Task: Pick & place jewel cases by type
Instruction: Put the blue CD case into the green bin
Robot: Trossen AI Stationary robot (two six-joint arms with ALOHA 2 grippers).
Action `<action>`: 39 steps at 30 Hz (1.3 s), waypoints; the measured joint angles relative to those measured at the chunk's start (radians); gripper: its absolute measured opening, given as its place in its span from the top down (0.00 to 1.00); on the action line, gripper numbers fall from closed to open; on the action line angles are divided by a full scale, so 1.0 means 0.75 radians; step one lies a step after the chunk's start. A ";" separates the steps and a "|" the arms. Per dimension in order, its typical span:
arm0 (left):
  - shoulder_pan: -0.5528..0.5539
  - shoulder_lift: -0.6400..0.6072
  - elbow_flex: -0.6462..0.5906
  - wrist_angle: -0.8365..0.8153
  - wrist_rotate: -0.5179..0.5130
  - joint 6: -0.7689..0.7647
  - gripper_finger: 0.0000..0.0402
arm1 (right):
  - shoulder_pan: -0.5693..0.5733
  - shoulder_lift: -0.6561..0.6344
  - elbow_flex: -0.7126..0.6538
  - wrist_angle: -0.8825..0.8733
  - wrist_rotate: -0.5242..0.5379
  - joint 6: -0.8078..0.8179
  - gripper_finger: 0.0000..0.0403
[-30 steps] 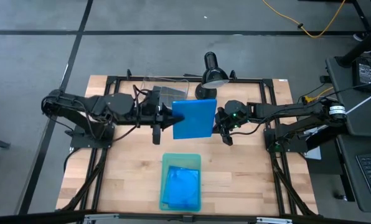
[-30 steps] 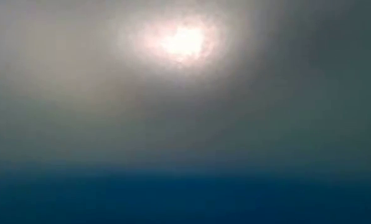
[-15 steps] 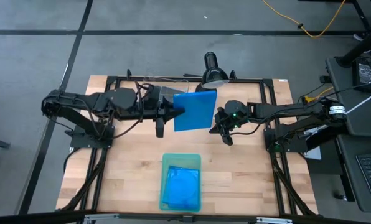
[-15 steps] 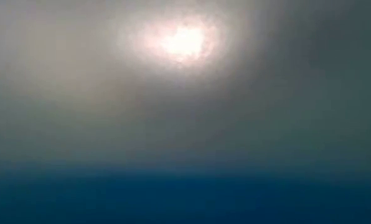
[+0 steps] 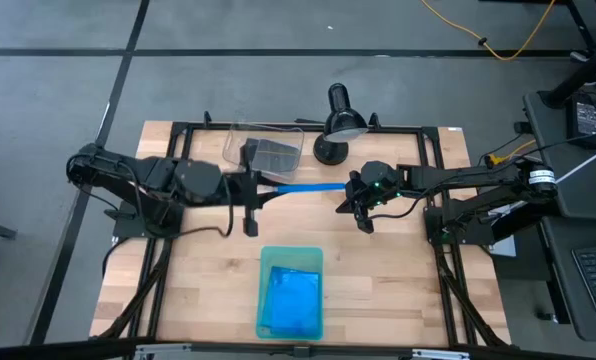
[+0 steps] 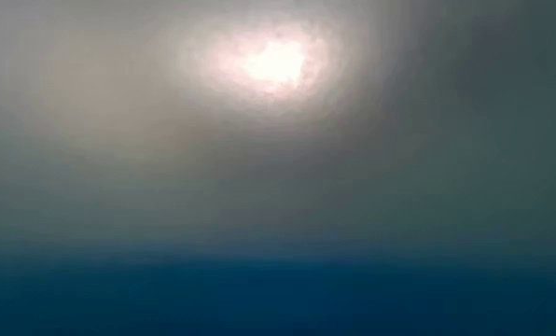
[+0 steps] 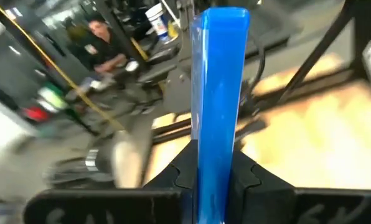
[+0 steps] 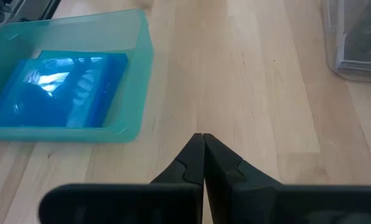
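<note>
Left tool (image 7: pixel 213 180) clamps blue jewel case (image 7: pixel 218 93) edge-on above table; right tool (image 8: pixel 203 155) pinched closed, empty

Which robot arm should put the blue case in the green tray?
The left one, probably. Its pincer is already shut on the blue case, held on edge above the table. The right pincer is shut and empty. The green tray lies toward the table's front.
</note>
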 joint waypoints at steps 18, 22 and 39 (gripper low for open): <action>-0.144 0.207 -0.001 -0.042 -0.857 0.742 0.94 | -0.001 0.000 0.000 -0.010 0.003 0.049 0.99; -0.145 0.211 -0.001 -0.041 -0.830 0.612 0.94 | 0.000 0.000 0.000 -0.013 0.003 0.079 0.99; 0.004 0.117 -0.001 0.025 0.074 -1.021 0.94 | -0.001 -0.001 -0.001 -0.024 0.001 -0.019 0.99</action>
